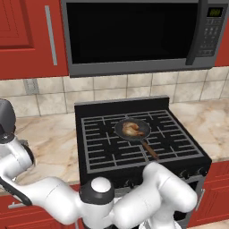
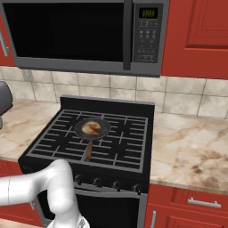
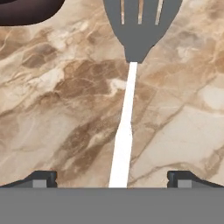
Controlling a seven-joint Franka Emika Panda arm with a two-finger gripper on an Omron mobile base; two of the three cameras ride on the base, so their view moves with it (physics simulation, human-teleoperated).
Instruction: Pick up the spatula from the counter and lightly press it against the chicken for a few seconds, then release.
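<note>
While the spatula (image 3: 127,113) lies ungrasped on the desk (image 3: 52,122), the claw (image 3: 112,178) hangs wide open over its handle.
Grasp, carry, press and release all remain. Bare marble flanks the handle; a dark rounded thing (image 3: 26,11) crowds the blade's side. The chicken (image 1: 130,129) waits in the pan (image 1: 144,133) on the stove (image 1: 103,154).

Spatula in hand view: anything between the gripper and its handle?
Nothing visible. The spatula lies flat on the marble counter, its white handle running between the tips of the open gripper. A dark rounded object sits at the top left corner, apart from it.
</note>
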